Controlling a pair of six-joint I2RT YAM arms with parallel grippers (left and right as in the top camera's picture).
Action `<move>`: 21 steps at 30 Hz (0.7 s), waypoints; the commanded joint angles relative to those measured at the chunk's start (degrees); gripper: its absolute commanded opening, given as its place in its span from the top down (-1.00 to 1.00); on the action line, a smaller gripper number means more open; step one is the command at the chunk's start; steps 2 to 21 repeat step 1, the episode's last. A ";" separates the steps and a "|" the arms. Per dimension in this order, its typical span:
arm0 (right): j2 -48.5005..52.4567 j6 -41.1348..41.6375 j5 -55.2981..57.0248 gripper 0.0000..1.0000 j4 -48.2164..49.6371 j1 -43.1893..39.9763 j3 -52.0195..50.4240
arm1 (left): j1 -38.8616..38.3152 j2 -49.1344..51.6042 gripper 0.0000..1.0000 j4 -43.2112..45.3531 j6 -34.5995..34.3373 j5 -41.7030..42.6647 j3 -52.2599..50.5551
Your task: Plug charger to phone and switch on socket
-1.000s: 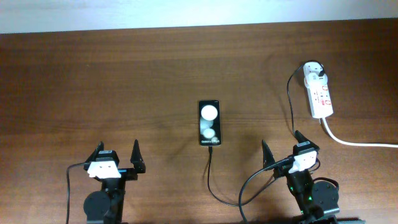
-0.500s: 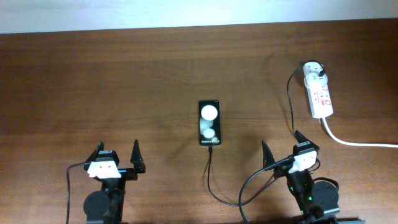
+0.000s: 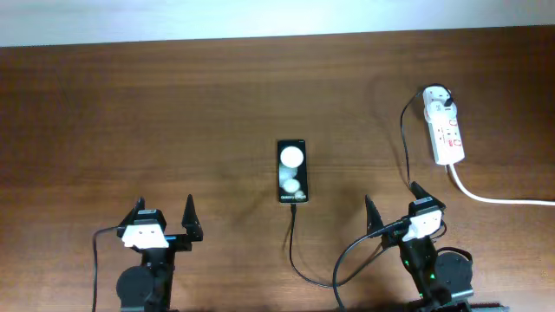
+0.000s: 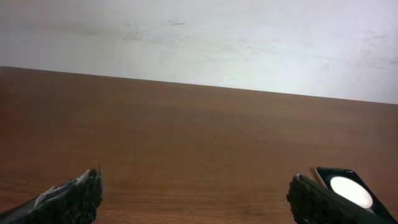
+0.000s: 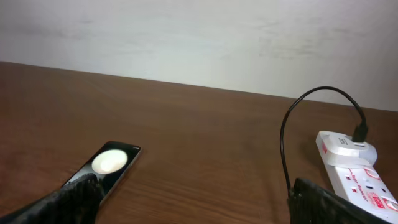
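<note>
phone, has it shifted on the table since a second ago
No. In the overhead view the phone lies in the same spot, equally far left of the power strip.

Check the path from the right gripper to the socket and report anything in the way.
Nothing bulky: bare table lies between the right gripper and the socket. Only the thin charger cable runs along that stretch, beside the socket.

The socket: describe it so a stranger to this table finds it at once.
On the brown table, go to the far right area, beyond the right gripper. The socket lies there: the only white oblong strip, red-marked, with a thick white cord trailing off right; the phone is black.
</note>
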 commanded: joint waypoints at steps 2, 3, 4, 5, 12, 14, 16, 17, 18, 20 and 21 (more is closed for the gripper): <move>-0.68 0.11 0.50 -0.97 -0.13 -0.37 -0.46 | 0.09 -0.22 -0.98 -0.24 0.92 0.61 -0.22; -0.68 0.11 0.50 -0.97 -0.13 -0.37 -0.46 | 0.09 -0.22 -0.98 -0.24 0.92 0.61 -0.22; -0.68 0.11 0.50 -0.97 -0.13 -0.37 -0.46 | 0.09 -0.22 -0.98 -0.24 0.92 0.61 -0.22; -0.68 0.11 0.50 -0.97 -0.13 -0.37 -0.46 | 0.09 -0.22 -0.98 -0.24 0.92 0.61 -0.22; -0.68 0.11 0.50 -0.97 -0.13 -0.37 -0.46 | 0.09 -0.22 -0.98 -0.24 0.92 0.61 -0.22; -0.68 0.11 0.50 -0.97 -0.13 -0.37 -0.46 | 0.09 -0.22 -0.98 -0.24 0.92 0.61 -0.22; -0.68 0.11 0.50 -0.97 -0.13 -0.37 -0.46 | 0.09 -0.22 -0.98 -0.24 0.92 0.61 -0.22; -0.68 0.11 0.50 -0.97 -0.13 -0.37 -0.46 | 0.09 -0.22 -0.98 -0.24 0.92 0.61 -0.22; -0.68 0.11 0.50 -0.97 -0.13 -0.37 -0.46 | 0.09 -0.22 -0.98 -0.24 0.92 0.61 -0.22; -0.68 0.11 0.50 -0.97 -0.13 -0.37 -0.46 | 0.09 -0.22 -0.98 -0.24 0.92 0.61 -0.22; -0.68 0.11 0.50 -0.97 -0.13 -0.37 -0.46 | 0.09 -0.22 -0.98 -0.24 0.92 0.61 -0.22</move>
